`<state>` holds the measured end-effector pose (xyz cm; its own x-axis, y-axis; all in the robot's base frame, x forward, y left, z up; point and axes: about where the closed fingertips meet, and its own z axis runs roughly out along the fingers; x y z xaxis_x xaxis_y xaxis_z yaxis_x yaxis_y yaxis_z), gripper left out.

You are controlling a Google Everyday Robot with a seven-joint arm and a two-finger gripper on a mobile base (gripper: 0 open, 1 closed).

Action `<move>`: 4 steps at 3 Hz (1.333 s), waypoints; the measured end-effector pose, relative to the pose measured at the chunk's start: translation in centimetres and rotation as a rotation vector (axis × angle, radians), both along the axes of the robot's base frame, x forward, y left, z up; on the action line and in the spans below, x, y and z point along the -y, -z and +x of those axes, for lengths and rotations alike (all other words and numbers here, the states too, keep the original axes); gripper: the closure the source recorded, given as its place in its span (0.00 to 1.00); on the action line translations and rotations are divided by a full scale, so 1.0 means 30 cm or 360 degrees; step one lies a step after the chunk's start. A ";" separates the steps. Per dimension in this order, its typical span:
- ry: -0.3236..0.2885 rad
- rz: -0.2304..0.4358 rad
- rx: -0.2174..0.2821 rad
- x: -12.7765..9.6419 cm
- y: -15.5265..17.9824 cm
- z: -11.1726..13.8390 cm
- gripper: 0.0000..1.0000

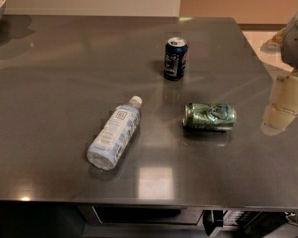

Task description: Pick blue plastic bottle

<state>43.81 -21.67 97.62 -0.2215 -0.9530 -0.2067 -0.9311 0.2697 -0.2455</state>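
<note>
Presently: blue plastic bottle [114, 133] lying on table [49, 83], left of centre, cap toward 1 o'clock; green can [209, 116] at its 3 o'clock. Hand [278, 114] over table's 3 o'clock edge, well apart; grip open, empty.

No words or numbers are legible. The blue plastic bottle [113, 135] has a pale label with a small dark square mark. The dark blue can [175, 58] shows pale, unreadable markings. The gripper [282, 112] hangs at the far right.

Overhead glare on tabletop [54, 83], soft shadows; end effector [285, 105] far R.
</note>
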 end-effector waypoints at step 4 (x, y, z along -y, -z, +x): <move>-0.0458 0.0085 -0.0033 -0.207 0.006 0.095 0.00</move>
<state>46.66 -15.46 97.43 0.0514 -0.9651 -0.2567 -0.9760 0.0060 -0.2179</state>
